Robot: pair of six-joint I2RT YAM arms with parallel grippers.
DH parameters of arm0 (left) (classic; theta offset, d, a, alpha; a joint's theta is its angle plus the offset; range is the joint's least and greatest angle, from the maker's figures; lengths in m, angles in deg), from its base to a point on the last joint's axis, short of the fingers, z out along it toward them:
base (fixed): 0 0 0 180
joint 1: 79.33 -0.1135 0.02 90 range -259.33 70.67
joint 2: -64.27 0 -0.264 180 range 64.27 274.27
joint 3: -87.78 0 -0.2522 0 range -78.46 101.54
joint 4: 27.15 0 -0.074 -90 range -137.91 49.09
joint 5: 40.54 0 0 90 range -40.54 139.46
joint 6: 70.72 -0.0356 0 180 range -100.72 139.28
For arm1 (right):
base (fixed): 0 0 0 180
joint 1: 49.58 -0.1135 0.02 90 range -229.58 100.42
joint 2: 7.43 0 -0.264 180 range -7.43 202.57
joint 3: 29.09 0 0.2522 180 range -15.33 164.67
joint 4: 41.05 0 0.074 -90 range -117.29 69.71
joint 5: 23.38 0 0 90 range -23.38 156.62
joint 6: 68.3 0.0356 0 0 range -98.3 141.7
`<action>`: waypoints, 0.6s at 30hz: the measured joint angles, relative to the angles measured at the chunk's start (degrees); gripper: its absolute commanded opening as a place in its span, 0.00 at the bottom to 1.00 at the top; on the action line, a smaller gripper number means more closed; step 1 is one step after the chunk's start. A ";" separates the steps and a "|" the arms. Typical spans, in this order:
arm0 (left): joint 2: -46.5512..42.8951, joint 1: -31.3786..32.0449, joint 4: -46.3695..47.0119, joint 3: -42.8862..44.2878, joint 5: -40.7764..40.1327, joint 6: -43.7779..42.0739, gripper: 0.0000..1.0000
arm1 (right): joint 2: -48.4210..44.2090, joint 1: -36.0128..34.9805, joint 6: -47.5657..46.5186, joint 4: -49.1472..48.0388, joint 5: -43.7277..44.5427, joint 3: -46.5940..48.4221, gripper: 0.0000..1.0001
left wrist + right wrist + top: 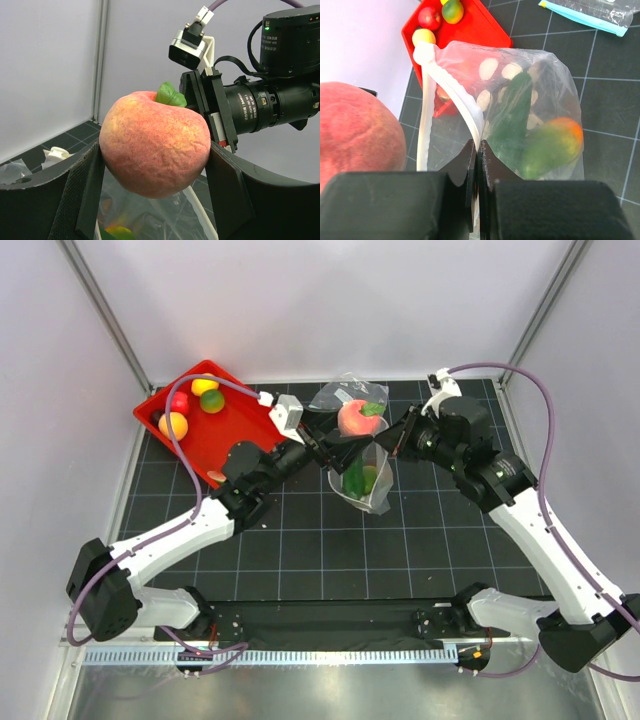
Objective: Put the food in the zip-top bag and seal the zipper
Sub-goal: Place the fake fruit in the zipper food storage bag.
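So the left gripper (156, 150) has its jaws spread wide and clamped on either side of the pink peach (150, 140), green leaf pointing up. It's holding the peach in the air just over the mouth of the dotted zip-top bag (555, 80). The right gripper (477, 150) has its jaws squeezed together on the bag's rim, pinching the pale zipper strip (423, 120), and the mouth gapes open toward the peach. Inside the bag there's a dark green piece (512, 117) and a green-and-orange piece (550, 145) lying side by side. The bag sits about mid-table (300, 540), a bit toward the far edge. The red tray (225, 435) is in the far left corner with a few more toy fruits (212, 401) in it. A smaller pouch (590, 12) with a teal strip lies just beyond the bag.
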 measured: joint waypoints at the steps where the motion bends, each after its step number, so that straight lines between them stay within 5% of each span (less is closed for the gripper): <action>1: 0.00 0.00 0.00 -0.02 -0.02 0.00 0.25 | -0.13 0.00 0.26 -0.20 0.04 0.00 0.01; 6: 0.09 0.00 0.07 -0.04 0.00 0.00 0.38 | -0.87 0.50 1.68 -1.31 0.48 0.02 0.01; 7: 0.17 0.00 0.15 -0.04 0.00 -0.02 0.55 | -1.01 0.63 1.84 -1.49 0.59 0.02 0.01; 8: 0.31 0.00 0.20 -0.04 0.00 -0.02 0.61 | -1.14 0.70 1.99 -1.57 0.74 0.09 0.01; 18: 0.96 0.11 0.17 -0.04 -0.74 -0.39 0.91 | -2.10 1.44 2.69 -1.92 1.31 0.11 0.01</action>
